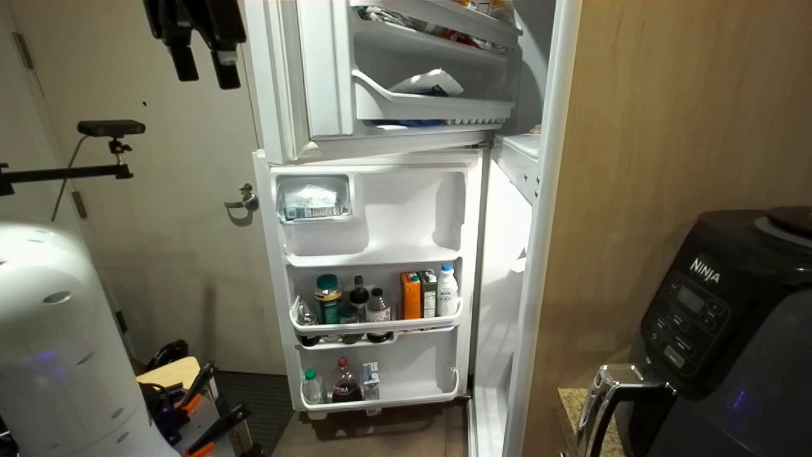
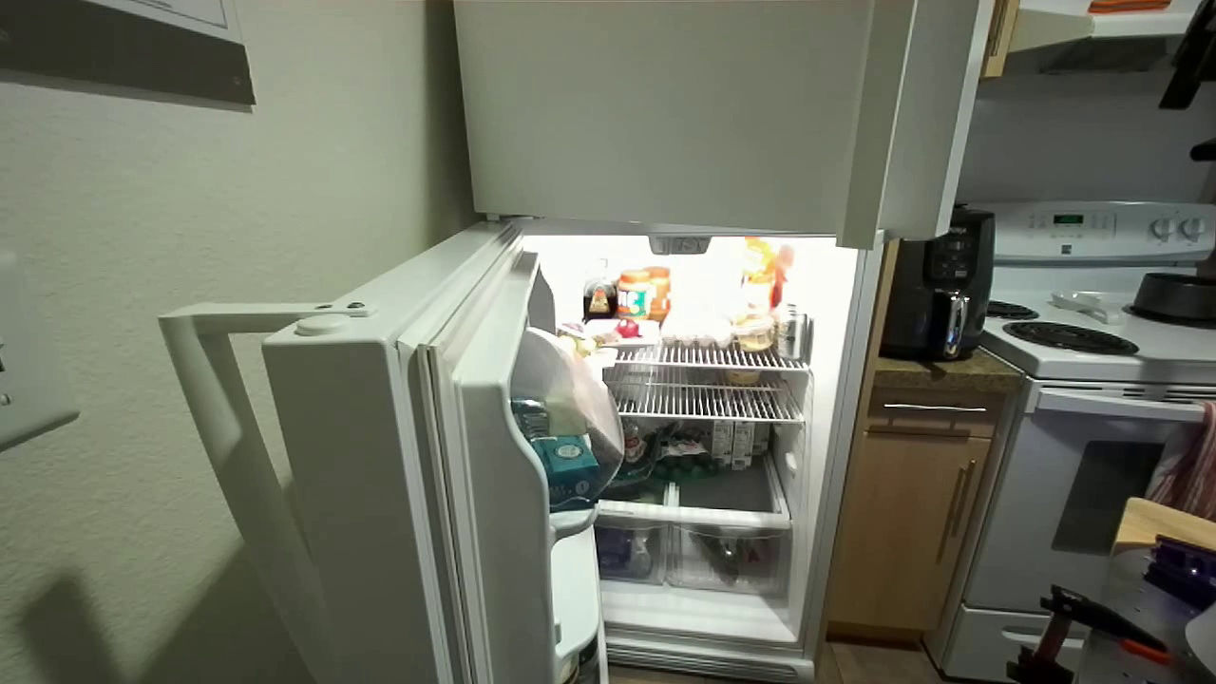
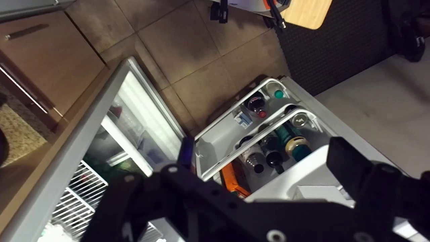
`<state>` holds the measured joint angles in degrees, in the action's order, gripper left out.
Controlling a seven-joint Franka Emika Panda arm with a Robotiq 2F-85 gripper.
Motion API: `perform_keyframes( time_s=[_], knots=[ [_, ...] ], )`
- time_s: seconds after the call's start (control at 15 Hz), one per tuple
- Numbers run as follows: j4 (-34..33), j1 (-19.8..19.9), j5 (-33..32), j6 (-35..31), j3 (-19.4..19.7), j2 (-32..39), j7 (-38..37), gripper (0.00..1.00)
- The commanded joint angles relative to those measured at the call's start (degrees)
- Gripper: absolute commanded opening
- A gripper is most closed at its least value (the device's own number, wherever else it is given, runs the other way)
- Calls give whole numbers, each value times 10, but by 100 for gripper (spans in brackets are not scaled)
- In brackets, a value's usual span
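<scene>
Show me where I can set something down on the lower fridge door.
Bottom shelf: bare between the small carton and the hinge-side end. Upper ledge: bare below the clear bin. Middle shelf: crowded with bottles and cartons.

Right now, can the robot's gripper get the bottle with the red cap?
Probably not straight away: the open gripper hangs high up, and the red-capped bottle stands low in the fridge door, behind a rail and below another shelf.

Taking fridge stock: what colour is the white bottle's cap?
Blue; the cap shows best in an exterior view.
</scene>
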<state>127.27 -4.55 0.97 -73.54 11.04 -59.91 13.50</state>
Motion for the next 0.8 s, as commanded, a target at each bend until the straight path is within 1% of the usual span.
perform_keyframes(
  time_s=[0.0,0.4,0.73],
  knots=[
    [5,-24,43,-1,-14,0,29,100],
    [-5,-64,108,-6,-49,12,46,100],
    [-11,-87,146,-4,-68,11,75,100]
  ],
)
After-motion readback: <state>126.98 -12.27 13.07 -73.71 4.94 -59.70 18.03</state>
